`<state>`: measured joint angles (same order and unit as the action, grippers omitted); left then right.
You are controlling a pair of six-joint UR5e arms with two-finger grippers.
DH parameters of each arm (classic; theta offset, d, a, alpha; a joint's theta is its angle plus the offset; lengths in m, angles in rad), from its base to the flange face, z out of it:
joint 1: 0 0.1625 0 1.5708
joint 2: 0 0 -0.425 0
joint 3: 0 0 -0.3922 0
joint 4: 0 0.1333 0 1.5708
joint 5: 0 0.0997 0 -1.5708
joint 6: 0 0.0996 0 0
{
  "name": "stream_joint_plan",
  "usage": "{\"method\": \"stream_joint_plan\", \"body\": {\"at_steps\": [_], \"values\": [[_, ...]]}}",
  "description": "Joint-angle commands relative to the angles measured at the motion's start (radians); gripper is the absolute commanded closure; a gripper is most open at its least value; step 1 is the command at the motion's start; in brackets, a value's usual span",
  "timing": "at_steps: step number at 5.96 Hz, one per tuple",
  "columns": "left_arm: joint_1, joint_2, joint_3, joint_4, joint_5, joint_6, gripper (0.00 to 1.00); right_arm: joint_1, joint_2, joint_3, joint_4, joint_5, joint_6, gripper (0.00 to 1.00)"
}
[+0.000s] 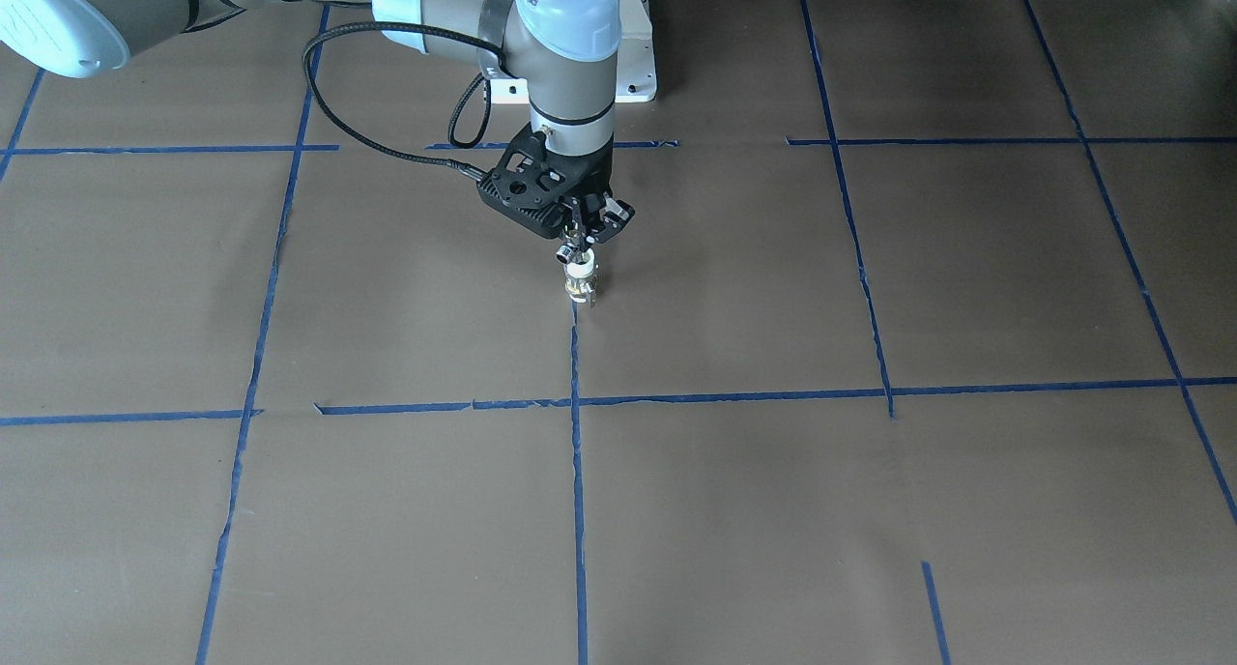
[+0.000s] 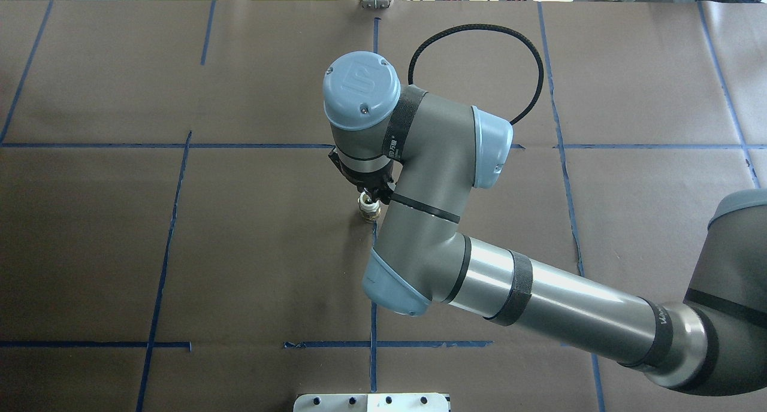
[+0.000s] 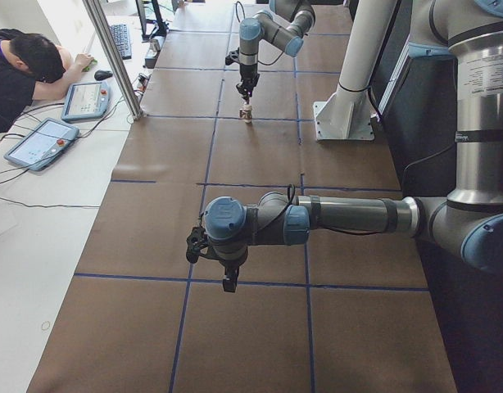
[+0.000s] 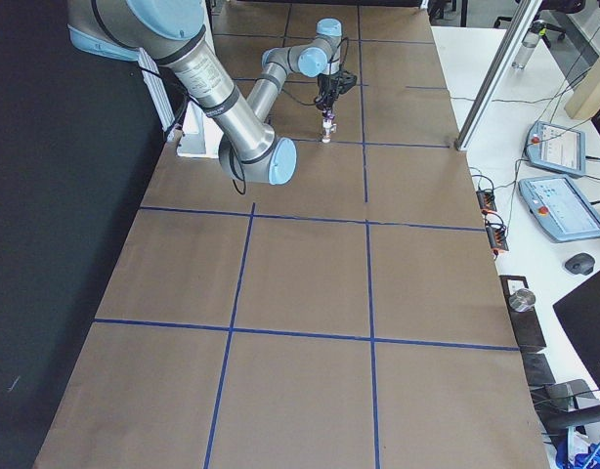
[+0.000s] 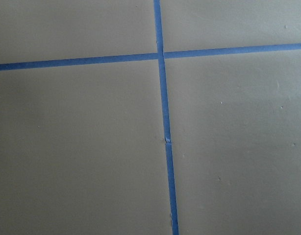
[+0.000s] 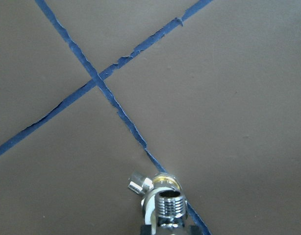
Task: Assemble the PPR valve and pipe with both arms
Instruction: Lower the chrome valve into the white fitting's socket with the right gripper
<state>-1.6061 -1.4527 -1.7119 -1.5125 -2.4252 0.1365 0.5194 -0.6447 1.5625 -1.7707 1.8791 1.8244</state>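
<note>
The PPR valve [image 1: 581,286] stands upright on the brown table on a blue tape line, white ends and brassy middle; it also shows in the overhead view [image 2: 368,211]. The chrome pipe [image 1: 568,253] sits on top of it. In the right wrist view the pipe's threaded open end [image 6: 169,202] is above the valve's brassy ring [image 6: 165,181] and side stub [image 6: 137,182]. My right gripper [image 1: 579,249] points straight down, shut on the pipe. My left gripper [image 3: 228,282] shows only in the exterior left view, low over bare table far from the parts; I cannot tell its state.
Brown paper with blue tape lines [image 5: 163,112] covers the table. The robot's white base plate [image 1: 633,61] is behind the right gripper. The right arm's wrist [image 2: 431,178] hangs over the valve's right side. An operator [image 3: 22,70] with tablets sits beyond the far table edge.
</note>
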Motion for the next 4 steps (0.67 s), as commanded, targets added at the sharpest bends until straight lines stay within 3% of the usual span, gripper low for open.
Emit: {"method": "stream_joint_plan", "body": {"at_steps": [1,4], "values": [[0.000,0.000,0.000,0.000,0.000,0.000,0.00,-0.005,0.000,-0.002,0.002,0.000,0.001,1.00],[0.002,0.000,0.002,0.000,0.000,0.000,0.00,-0.013,-0.003,-0.004,0.002,-0.002,-0.001,1.00]]}}
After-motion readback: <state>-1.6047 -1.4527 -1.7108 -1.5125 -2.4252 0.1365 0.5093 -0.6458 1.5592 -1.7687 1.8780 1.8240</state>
